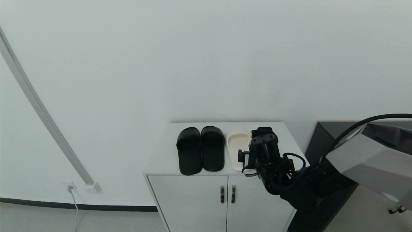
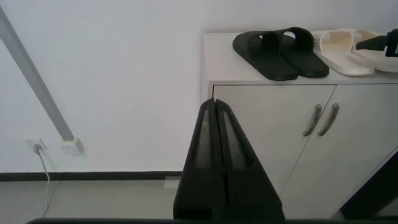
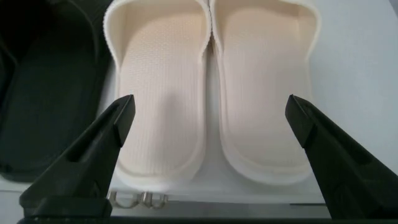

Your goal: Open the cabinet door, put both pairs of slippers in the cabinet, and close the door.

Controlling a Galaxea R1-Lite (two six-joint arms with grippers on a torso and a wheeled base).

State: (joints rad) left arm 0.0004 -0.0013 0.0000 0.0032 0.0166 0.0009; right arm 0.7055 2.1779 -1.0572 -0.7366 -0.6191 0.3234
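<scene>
Nearest to me, the left tool (image 2: 215, 107) hangs low in front of the cabinet (image 1: 190, 206), toward its left side, its two fingers pressed flat together on nothing. The cabinet's two doors are both closed, and the paired handles (image 1: 227, 194) meet at the middle seam. On the cabinet top, the black slippers (image 1: 200, 149) sit side by side toward the left, with the cream slippers (image 3: 163, 93) just beside them toward the right. The right tool (image 3: 210, 106) hovers over the cream pair, jaws spread wide but not enough to straddle both shoes, grasping nothing. To do this well, I'd say it should come down square, squeeze the two shoes together by their adjoining inner edges, and keep clear of the black pair. With the doors closed, though, a handle wants pulling first, or the shoes have nowhere to go
</scene>
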